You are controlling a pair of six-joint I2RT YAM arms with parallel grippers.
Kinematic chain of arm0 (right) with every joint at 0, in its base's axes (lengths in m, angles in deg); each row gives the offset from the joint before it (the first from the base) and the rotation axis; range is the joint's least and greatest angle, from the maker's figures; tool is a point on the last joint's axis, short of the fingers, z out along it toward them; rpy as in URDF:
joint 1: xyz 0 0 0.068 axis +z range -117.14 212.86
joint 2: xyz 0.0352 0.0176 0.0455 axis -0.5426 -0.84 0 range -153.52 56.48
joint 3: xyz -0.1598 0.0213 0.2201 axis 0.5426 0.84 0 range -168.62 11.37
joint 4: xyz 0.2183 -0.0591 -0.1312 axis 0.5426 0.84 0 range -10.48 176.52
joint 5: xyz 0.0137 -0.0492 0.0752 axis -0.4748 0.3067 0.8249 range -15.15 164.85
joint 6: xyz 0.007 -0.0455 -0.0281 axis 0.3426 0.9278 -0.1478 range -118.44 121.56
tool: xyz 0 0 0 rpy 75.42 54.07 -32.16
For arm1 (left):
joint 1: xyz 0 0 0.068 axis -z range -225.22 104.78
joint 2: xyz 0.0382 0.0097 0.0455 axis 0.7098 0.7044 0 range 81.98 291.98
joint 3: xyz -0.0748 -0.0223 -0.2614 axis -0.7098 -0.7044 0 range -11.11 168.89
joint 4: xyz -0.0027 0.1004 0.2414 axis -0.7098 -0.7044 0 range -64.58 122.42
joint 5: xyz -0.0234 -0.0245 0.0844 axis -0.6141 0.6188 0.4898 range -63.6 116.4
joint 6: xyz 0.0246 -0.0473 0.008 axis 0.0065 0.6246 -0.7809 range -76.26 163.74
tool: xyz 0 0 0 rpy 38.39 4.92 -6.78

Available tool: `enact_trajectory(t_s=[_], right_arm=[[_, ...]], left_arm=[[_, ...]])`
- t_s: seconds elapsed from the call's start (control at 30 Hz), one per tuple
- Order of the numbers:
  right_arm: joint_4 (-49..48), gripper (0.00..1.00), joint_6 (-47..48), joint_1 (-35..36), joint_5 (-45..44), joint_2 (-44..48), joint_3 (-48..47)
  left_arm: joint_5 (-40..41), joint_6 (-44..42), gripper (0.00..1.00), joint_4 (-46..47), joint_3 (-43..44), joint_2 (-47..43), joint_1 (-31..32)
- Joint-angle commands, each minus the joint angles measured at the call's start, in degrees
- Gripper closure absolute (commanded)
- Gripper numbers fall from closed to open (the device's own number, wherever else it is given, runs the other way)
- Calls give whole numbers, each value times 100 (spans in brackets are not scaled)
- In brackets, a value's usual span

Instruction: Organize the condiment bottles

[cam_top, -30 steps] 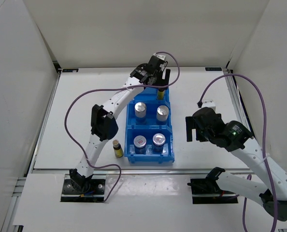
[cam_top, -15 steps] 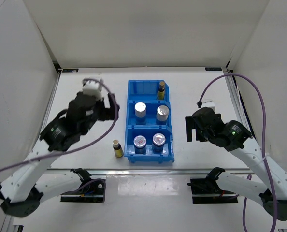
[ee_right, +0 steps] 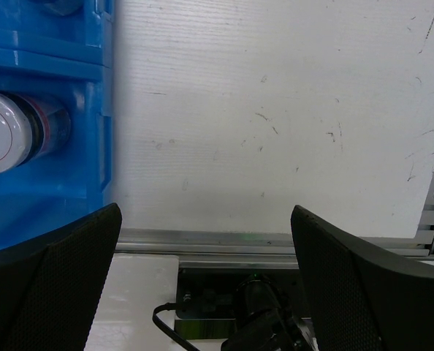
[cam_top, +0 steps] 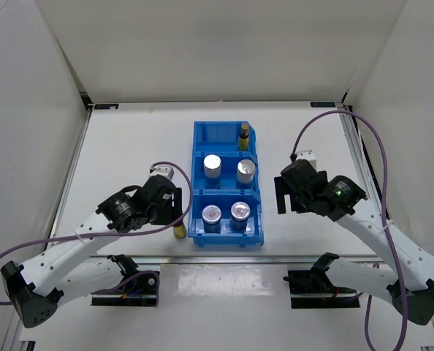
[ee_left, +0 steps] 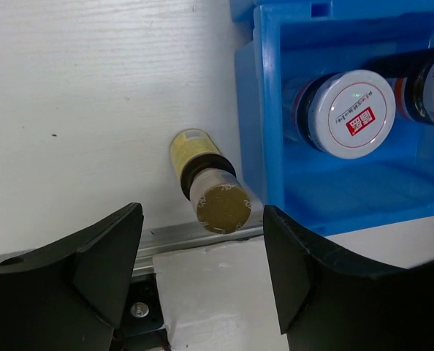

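Fingers of the left gripper stood apart, with the loose bottle upright just ahead of their gap, untouched, beside the bin. It looked light, rigid, smooth and easily tipped; pinching the body below the cap seemed safest. Fingers of the right gripper gaped on nothing.

Bottle in far compt of bin; 2nd bottle left of it

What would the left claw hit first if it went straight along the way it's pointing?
Most likely the small yellow bottle standing just outside the blue bin. In the wrist view its cap lies between the fingers of the open left claw. Depth is unclear, but nothing shows in between.
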Motion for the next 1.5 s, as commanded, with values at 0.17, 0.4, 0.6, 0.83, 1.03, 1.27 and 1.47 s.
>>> enact_trajectory(t_s=[0.17,0.4,0.6,0.83,1.03,1.27,1.47], right_arm=[[-57,0,-14,29,11,21,5],[-57,0,-14,29,11,21,5],[-57,0,-14,29,11,126,5],[110,0,-14,29,-156,591,-223],[848,0,188,82,-365,654,-970],[752,0,250,134,-781,1049,-918],[646,0,251,134,-719,1487,-761]], left_arm=[[-82,425,27,-130,66,264,151],[-28,425,52,-130,66,439,151],[287,206,69,-130,688,667,151],[1007,-742,82,-560,2428,1511,151],[1817,-1841,85,-666,4739,2695,151],[2160,-2615,88,-403,7017,4367,46],[1889,-2616,89,220,8002,5640,-428]])
